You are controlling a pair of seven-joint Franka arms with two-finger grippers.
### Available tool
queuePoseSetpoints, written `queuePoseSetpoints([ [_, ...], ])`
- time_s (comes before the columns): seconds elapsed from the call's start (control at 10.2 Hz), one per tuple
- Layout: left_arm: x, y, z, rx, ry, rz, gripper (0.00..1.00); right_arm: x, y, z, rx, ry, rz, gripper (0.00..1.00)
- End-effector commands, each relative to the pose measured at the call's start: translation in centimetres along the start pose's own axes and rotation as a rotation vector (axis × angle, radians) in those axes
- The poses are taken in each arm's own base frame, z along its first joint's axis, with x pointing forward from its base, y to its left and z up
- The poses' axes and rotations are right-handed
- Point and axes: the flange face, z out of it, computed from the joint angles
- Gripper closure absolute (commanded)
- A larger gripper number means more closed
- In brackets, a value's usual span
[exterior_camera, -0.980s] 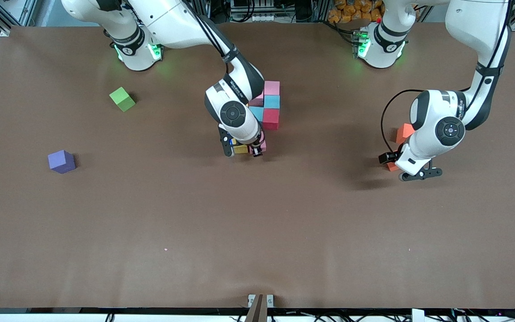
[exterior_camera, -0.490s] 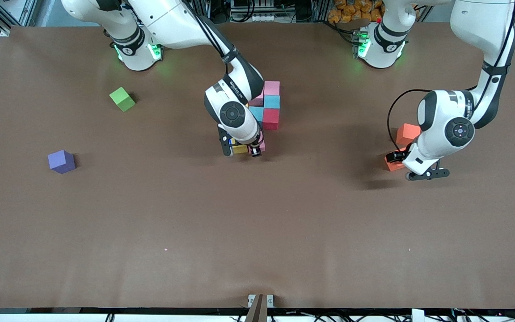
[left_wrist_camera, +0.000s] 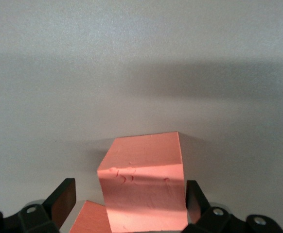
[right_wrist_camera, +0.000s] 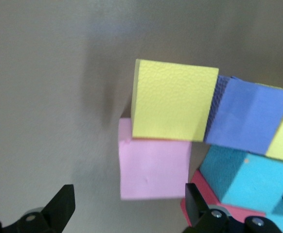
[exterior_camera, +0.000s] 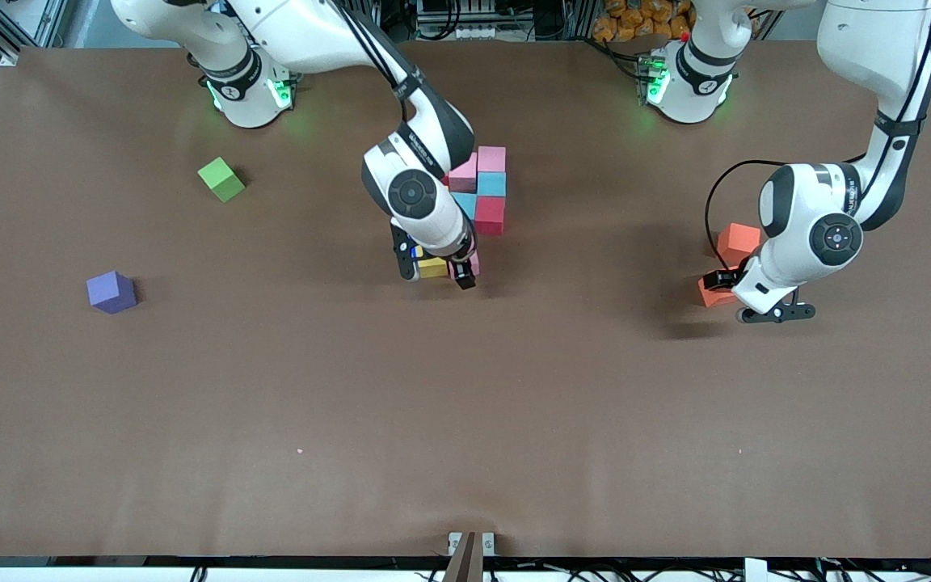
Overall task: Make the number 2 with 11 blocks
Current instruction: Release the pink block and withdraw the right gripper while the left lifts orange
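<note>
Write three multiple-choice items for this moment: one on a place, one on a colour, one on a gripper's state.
1. Where does the loose purple cube lie?
A. On the digit
B. At the right arm's end of the table, nearer the front camera than the light green cube
C. Under the left gripper

2. What colour is the cube between the left gripper's fingers?
A. Yellow
B. Teal
C. Orange

3. How is the right gripper?
A. Open over a pink cube
B. Shut on a yellow cube
C. Shut on nothing

Key:
1 B: the purple cube sits alone, lower in the front view than the light green cube.
2 C: the left gripper straddles an orange cube.
3 A: the right gripper stands wide over the pink cube, with a gap at one finger.
</note>
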Motion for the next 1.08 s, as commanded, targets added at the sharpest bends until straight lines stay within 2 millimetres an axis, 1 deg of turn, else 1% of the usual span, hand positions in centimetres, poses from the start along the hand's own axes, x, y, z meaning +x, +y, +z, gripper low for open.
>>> queuePoseSetpoints([
  [0.0,0.0,-0.1,1.1,0.000,-0.015,0.003,0.00,-0.4,0.7,-3.8,0.010,-0.007,0.003,0.00],
  [0.1,0.0,0.0,1.7,0.001,-0.023,0.004,0.11,-0.5,0.6,-6.7,0.023,-0.020,0.001,0.00],
  [0.2,0.2,0.2,1.7,0.002,-0.021,-0.002,0.30,0.2,0.3,-10.2,0.024,-0.017,-0.016,0.00],
  [0.29,0.4,0.4,1.5,-0.007,-0.019,-0.022,0.47,1.9,-0.5,-13.6,0.021,-0.007,-0.054,0.00],
  [0.39,0.4,1.1,1.3,-0.032,-0.020,-0.053,0.63,4.1,-1.1,-15.9,0.003,0.008,-0.105,0.00],
  [0.49,0.7,2.0,0.9,-0.057,-0.015,-0.102,0.69,6.9,-2.1,-17.7,-0.004,0.018,-0.162,0.00],
  [0.59,0.8,3.8,0.4,-0.069,-0.012,-0.140,0.70,9.9,-3.1,-18.9,0.003,0.023,-0.211,0.00],
  [0.69,1.0,5.3,-0.3,-0.077,-0.011,-0.178,0.71,12.5,-4.0,-19.7,0.009,0.025,-0.264,0.00],
  [0.78,1.4,7.4,-1.3,-0.084,-0.022,-0.226,0.72,15.1,-4.4,-20.1,-0.013,0.024,-0.311,0.00],
  [0.88,1.7,10.0,-2.4,-0.101,-0.035,-0.289,0.72,17.6,-4.6,-21.1,-0.034,0.017,-0.363,0.00],
  [0.98,2.1,12.1,-4.0,-0.115,-0.047,-0.368,0.72,20.2,-4.7,-22.0,-0.050,0.006,-0.429,0.00],
])
